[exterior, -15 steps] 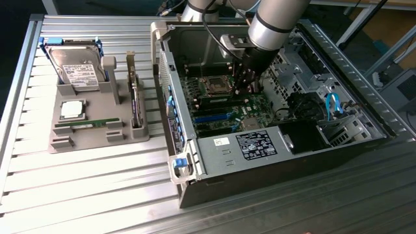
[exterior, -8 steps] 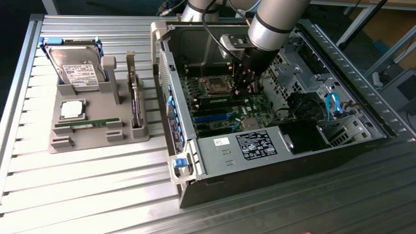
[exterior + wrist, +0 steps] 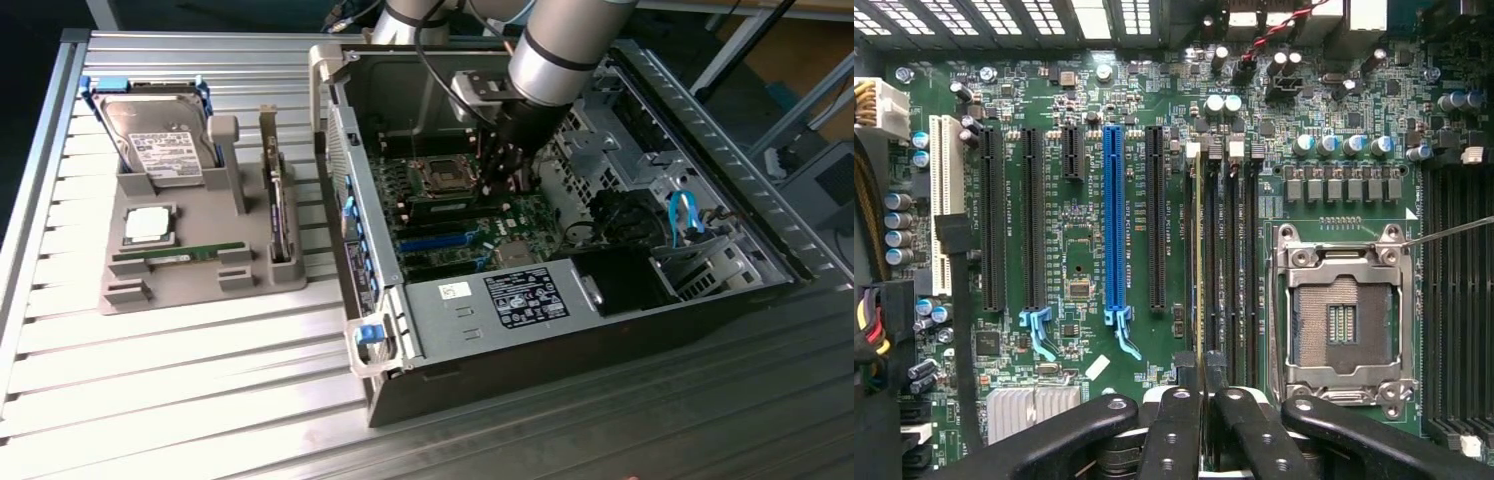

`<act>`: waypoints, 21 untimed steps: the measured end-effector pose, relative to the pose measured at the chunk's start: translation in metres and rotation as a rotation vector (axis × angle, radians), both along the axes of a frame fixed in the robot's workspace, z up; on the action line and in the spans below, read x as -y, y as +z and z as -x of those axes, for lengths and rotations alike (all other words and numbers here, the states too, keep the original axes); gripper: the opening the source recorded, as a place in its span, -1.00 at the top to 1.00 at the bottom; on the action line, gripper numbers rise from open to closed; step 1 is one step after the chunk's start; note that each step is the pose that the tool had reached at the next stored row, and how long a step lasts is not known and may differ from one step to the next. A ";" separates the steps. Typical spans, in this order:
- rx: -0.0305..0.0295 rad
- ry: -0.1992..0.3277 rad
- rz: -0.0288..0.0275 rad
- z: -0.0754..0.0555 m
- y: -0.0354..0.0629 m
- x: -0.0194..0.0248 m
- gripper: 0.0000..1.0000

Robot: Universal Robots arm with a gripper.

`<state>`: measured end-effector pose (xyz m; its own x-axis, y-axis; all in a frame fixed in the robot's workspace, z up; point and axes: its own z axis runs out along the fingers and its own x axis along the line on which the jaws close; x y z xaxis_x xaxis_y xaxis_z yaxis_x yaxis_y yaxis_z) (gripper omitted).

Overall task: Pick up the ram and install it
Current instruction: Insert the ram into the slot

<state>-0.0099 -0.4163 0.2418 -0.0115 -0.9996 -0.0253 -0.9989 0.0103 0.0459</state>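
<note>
- End effector (image 3: 1202, 388) pressed nearly together, pinching the ram (image 3: 1199, 260); in the wrist view I see the stick edge-on, a thin green line running straight out from between the fingers (image 3: 1176, 425).
- Ram's long axis runs parallel to the black memory slots (image 3: 1226, 260) and sits right at them, beside the open processor socket (image 3: 1344, 320). Whether it is seated I cannot tell.
- Exterior view: the arm reaches down into the open computer case (image 3: 587, 300), which stands toward the worktop's (image 3: 200, 400) edge on the exterior view's right. A second green stick (image 3: 180, 254) rests in the grey holder (image 3: 200, 285), well apart.
</note>
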 end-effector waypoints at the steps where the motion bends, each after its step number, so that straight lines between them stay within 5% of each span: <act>1: 0.0000 0.000 0.0002 0.000 -0.0003 0.0000 0.76; 21: 0.0000 0.000 0.0000 0.000 -0.0020 -0.0013 0.76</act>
<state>-0.0099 -0.4149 0.2397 -0.0115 -0.9996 -0.0253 -0.9989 0.0103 0.0458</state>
